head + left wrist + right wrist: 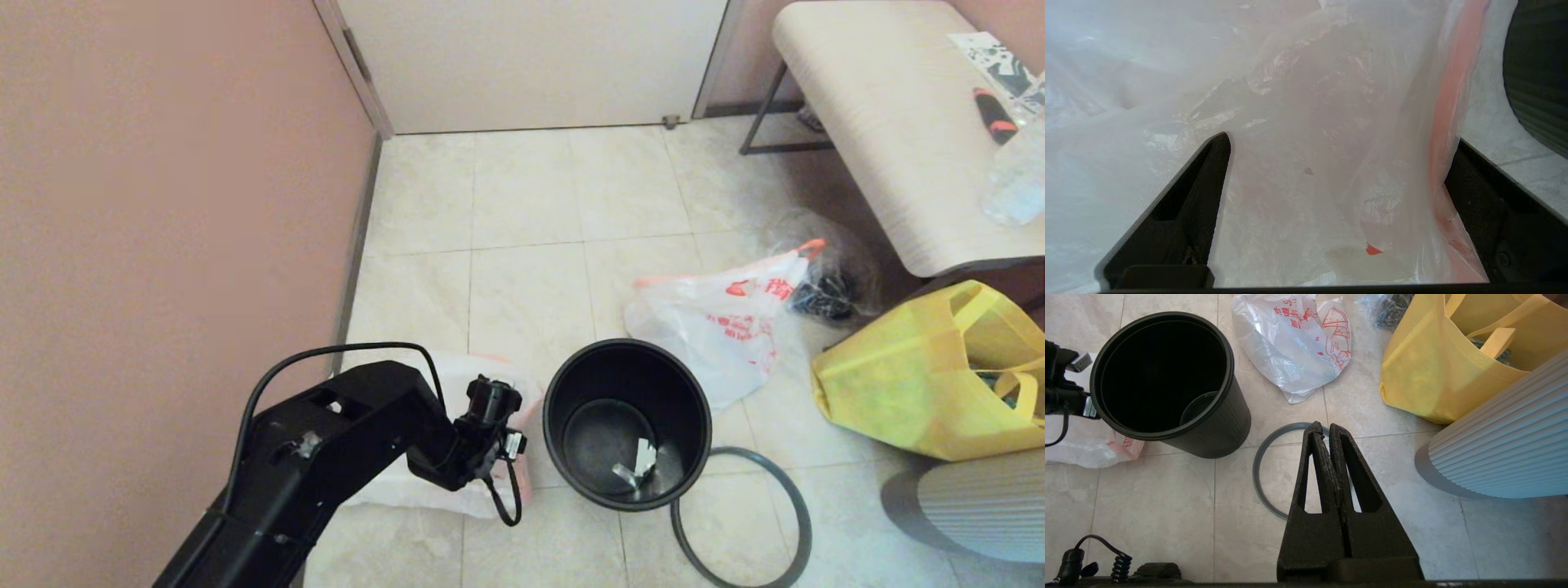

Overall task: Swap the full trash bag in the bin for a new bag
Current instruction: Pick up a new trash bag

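Note:
The round black bin [627, 425] [1163, 375] stands unlined on the tiles, with only a small pale scrap [641, 461] on its bottom. Its grey hoop [739, 518] [1259, 473] lies flat on the floor beside it. The full trash bag [718, 322] [1294, 343], white with red lettering and an orange-red handle, lies slumped beyond the bin. The new bag [441, 482] [1306, 122], white with orange-red trim, lies left of the bin. My left gripper [1339, 143] is open, pressed down into it with plastic bulging between the fingers. My right gripper [1322, 426] hovers shut and empty above the hoop.
A yellow fabric tote [922, 376] [1433, 367] and a white ribbed object [980, 506] crowd the right. A clear bag of black things [824, 286] sits under the bench [882, 122]. A pink wall [163, 204] bounds the left, and a closed door [531, 57] the far side.

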Controlling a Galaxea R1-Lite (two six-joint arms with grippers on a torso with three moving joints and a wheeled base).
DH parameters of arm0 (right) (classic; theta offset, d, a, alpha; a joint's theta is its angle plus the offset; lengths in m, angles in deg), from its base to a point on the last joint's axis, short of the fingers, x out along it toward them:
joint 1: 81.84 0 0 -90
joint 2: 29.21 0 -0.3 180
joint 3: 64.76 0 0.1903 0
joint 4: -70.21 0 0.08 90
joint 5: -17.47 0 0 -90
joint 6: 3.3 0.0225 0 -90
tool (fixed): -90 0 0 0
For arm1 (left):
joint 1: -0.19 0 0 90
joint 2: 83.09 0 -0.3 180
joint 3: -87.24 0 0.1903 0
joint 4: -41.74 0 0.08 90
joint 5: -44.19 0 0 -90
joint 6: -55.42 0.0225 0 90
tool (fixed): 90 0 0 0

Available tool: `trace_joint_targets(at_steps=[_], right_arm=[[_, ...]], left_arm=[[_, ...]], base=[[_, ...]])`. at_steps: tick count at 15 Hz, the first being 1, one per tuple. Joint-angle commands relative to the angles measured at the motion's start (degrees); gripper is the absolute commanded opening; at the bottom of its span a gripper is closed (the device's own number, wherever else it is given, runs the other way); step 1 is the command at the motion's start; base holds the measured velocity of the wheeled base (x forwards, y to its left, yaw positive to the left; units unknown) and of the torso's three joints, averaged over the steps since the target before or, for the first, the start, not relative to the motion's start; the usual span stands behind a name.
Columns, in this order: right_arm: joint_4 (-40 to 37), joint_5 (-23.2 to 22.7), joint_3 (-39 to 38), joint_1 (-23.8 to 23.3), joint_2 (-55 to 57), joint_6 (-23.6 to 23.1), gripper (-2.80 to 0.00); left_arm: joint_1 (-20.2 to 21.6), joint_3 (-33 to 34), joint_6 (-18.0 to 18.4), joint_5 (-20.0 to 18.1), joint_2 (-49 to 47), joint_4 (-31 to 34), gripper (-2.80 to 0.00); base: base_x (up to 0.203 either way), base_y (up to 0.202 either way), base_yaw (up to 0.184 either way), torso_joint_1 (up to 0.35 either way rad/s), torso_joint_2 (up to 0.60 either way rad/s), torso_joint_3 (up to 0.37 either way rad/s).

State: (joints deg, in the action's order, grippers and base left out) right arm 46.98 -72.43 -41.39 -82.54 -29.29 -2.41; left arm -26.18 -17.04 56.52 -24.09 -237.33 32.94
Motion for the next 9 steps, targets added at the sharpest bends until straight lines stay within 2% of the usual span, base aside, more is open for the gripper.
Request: trace_joint_targets(at_steps=[1, 9], right_arm=[[0.04, -0.01, -0.09, 0.00, 0.07, -0.01, -2.80], [0.04, -0.01, -0.09, -0.05, 0.07, 0.05, -2.80]], left_arm=[[0.00, 0.88, 0.04, 0.22, 1.18, -0.18, -2.80], [-0.09, 2.16, 0.09, 0.01, 1.64, 1.60, -2.80]], base=[[0.000, 0.000, 0.000, 0.000, 0.00, 0.000], [0.000, 0.000, 0.000, 0.000, 0.00, 0.000]])
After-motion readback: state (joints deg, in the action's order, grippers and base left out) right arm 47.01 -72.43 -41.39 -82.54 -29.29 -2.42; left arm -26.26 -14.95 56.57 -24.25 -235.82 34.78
